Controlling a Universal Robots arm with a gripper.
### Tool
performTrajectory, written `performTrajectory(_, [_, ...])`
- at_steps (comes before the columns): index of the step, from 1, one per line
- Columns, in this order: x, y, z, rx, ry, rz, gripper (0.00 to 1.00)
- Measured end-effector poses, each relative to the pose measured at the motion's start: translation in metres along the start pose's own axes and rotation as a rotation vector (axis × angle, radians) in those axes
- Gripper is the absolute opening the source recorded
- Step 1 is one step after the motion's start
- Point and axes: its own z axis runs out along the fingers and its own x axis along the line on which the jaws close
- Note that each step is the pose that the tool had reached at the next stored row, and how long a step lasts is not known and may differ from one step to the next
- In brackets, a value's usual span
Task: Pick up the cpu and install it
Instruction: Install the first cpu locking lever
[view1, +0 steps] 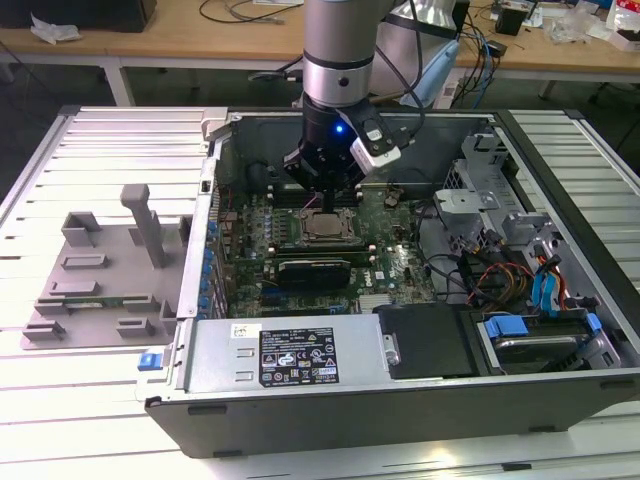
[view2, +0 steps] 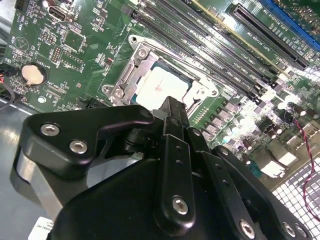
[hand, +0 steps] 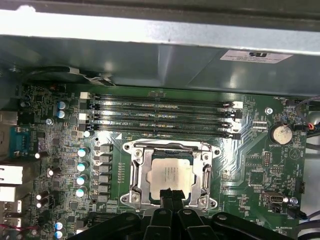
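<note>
1. Wooden benches strewn with cables ran behind a white slatted table (view1: 100, 150). On it the case (view1: 400, 400) lay on its side with the panel off, so the board (hand: 250, 165) faced up for work from above.
2. The cpu (hand: 170, 172) sat flat inside the socket frame (hand: 135, 175), shiny plate up, beside the memory slots (hand: 160, 112). We judged it lay level so its underside could meet the socket evenly. We could not tell whether the frame was latched.
3. The claw (hand: 170, 192) had its fingers drawn together with nothing between them. The tips were at the cpu's edge, and we could not tell if they touched it.
4. The arm (view1: 338, 50) dropped straight down into the case, wrist directly over the socket. We took this as keeping the tool square to the board.
</note>
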Motion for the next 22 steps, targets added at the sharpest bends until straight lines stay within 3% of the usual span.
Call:
performTrajectory(7, [0.0002,0.0008,-0.003,-0.0002,-0.0003,0.0,0.11])
performTrajectory(8, [0.001,0.0023,-0.0031,-0.0049,-0.0006,0.0,0.11])
performTrajectory(10, [0.0023,0.0027,-0.003,-0.0267,-0.0027,0.0,0.11])
performTrajectory(12, [0.0032,0.003,-0.003,-0.0382,-0.0036,0.001,0.11])
performTrajectory(18, [0.0053,0.0087,-0.0009,-0.0401,-0.0036,0.001,0.11])
performTrajectory(22, [0.0056,0.0092,-0.0008,-0.04,-0.0035,0.0,0.11])
